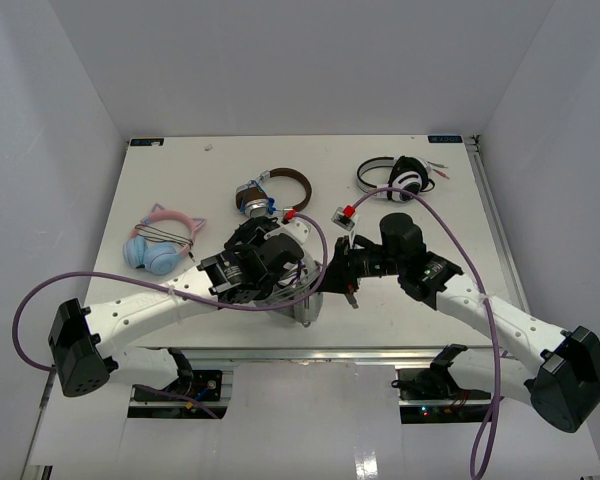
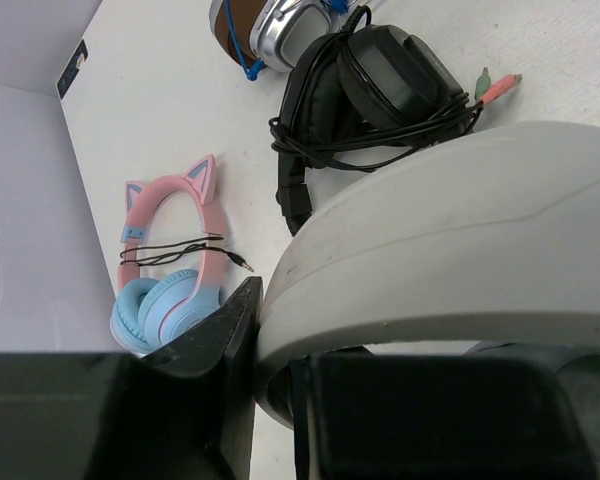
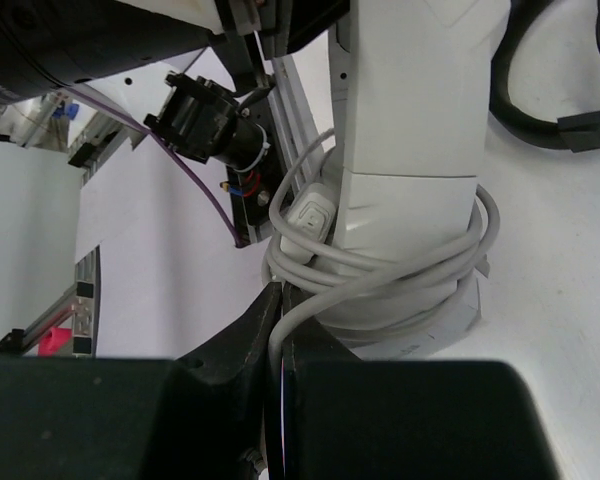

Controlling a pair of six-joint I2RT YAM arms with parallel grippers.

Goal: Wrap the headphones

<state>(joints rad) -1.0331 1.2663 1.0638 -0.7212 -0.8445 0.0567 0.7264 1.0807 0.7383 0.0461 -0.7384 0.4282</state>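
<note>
The headphones (image 3: 410, 150) are held in the air over the table's front middle, white band up, also seen in the top view (image 1: 310, 300). Their thin grey cable (image 3: 400, 265) is looped several times round the lower band, with the inline remote (image 3: 305, 220) lying on the loops. My left gripper (image 2: 275, 330) is shut on the wide white band (image 2: 450, 240); in the top view it (image 1: 248, 248) sits over the headphones. My right gripper (image 3: 280, 300) is shut on the cable strand just beside the loops, right of the headphones in the top view (image 1: 340, 283).
Black headphones (image 2: 380, 90) lie just behind the held pair. Pink and blue cat-ear headphones (image 1: 160, 240) are at the left, brown and silver ones (image 1: 275, 192) at the back middle, and a white pair with black cups (image 1: 395, 180) at the back right.
</note>
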